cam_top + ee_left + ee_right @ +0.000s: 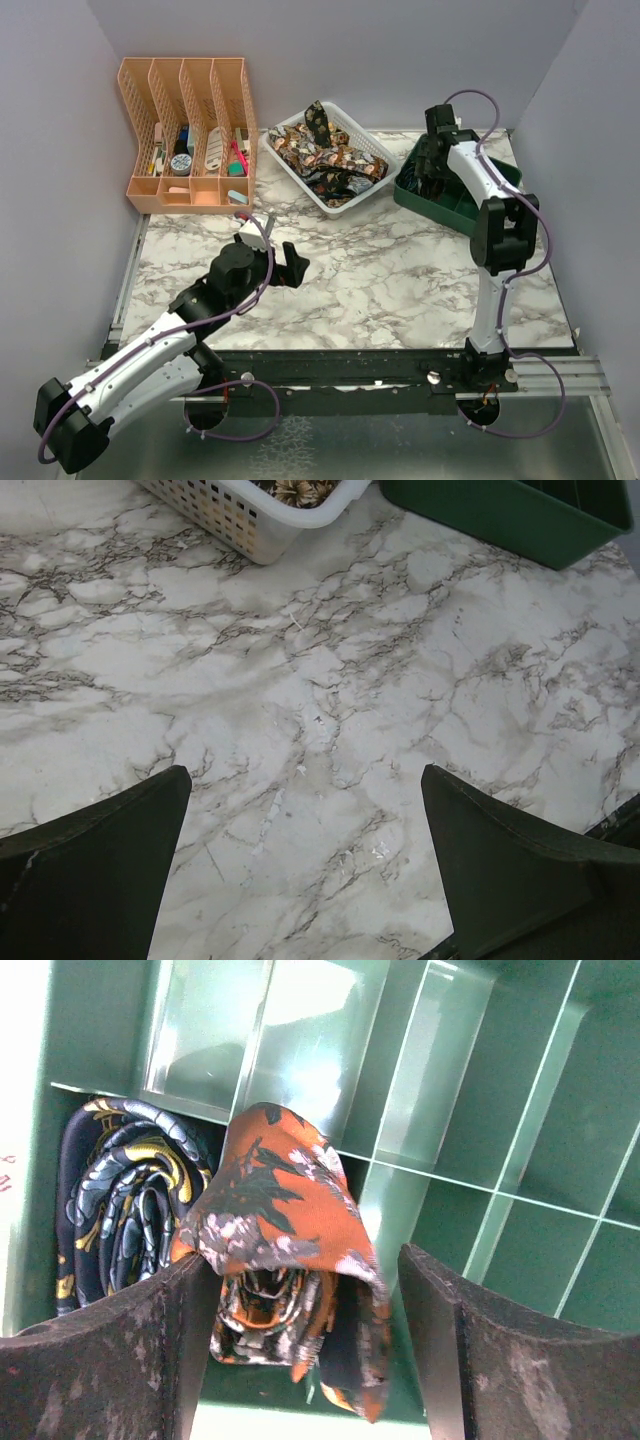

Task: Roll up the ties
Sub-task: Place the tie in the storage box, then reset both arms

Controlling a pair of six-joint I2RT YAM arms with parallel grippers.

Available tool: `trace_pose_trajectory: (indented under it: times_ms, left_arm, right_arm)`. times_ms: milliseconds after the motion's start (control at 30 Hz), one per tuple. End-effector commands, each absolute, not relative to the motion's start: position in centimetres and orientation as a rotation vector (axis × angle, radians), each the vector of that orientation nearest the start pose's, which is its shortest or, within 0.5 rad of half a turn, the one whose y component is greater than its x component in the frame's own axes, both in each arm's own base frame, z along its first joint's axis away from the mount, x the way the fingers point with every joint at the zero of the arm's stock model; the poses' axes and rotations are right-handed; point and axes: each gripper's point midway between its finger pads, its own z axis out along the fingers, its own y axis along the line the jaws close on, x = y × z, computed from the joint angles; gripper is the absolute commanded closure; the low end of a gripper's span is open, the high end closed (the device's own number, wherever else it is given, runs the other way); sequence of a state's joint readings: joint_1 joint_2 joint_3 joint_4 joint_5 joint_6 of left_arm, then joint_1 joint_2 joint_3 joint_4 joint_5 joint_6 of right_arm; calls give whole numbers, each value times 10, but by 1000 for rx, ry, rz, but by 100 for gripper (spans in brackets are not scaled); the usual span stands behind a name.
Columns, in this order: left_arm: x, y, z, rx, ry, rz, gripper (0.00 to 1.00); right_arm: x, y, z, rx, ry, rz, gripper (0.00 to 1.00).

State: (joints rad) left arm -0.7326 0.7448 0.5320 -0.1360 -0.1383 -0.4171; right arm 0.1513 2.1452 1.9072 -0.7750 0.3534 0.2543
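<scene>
Several loose patterned ties [325,155] lie heaped in a white basket [352,200] at the back of the table. My right gripper [432,165] reaches into the green divided box [445,208]. In the right wrist view it [300,1255] is open around a rolled orange patterned tie [280,1210] that sits in a compartment. The left finger touches the roll and the right finger stands off it. A rolled dark tie with gold and grey pattern [125,1210] fills the compartment beside it. My left gripper [290,265] is open and empty well above the marble table [305,772].
An orange desk organizer [185,135] with small items stands at the back left. The white basket's corner [250,520] and the green box's wall [500,515] show ahead of the left gripper. Other green box compartments [520,1140] hold nothing.
</scene>
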Motion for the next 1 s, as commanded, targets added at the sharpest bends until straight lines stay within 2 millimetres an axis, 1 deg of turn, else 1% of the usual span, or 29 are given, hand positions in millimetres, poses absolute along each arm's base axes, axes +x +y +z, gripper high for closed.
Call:
trace_pose_trajectory:
  times_ms: [0,67,100,233,267,333,367,400,500,567,633,667,767,900,967]
  left_arm:
    - [231,-192,207,196,1892,-640,1]
    - [232,-190,211,185,1884,-636,1]
    - [232,-189,214,180,1878,-634,1]
    - [236,-178,225,103,1866,-596,1]
    - [237,-173,227,73,1865,-580,1]
    - [241,-162,230,-7,1864,-538,1]
    - [242,-156,231,-44,1862,-516,1]
    - [243,-151,232,-69,1861,-497,1]
    - [245,-136,239,-131,1854,-430,1]
    - [245,-128,241,-163,1857,-391,1]
    - [246,-122,242,-176,1865,-352,1]
    - [245,-119,243,-184,1870,-335,1]
    - [245,-109,244,-218,1883,-277,1]
    - [242,-96,252,-253,1874,-229,1]
    - [240,-91,258,-260,1870,-214,1]
  right_arm:
    - [517,30,172,274,2374,-231,17]
    - [513,30,193,274,2336,-211,9]
    - [509,29,202,275,2321,-207,8]
    - [488,22,233,320,2215,-194,6]
    - [481,22,238,319,2187,-170,6]
    - [464,24,253,323,2099,-111,6]
    - [454,26,257,313,2067,-76,5]
    - [441,27,274,306,2003,-35,5]
    - [410,38,273,246,1930,75,2]
    - [390,40,264,234,1908,111,0]
    - [375,47,257,131,1885,140,0]
    - [371,49,258,98,1863,150,0]
    - [363,46,262,90,1842,139,0]
    - [359,41,275,67,1836,103,0]
    - [357,43,283,62,1832,113,0]
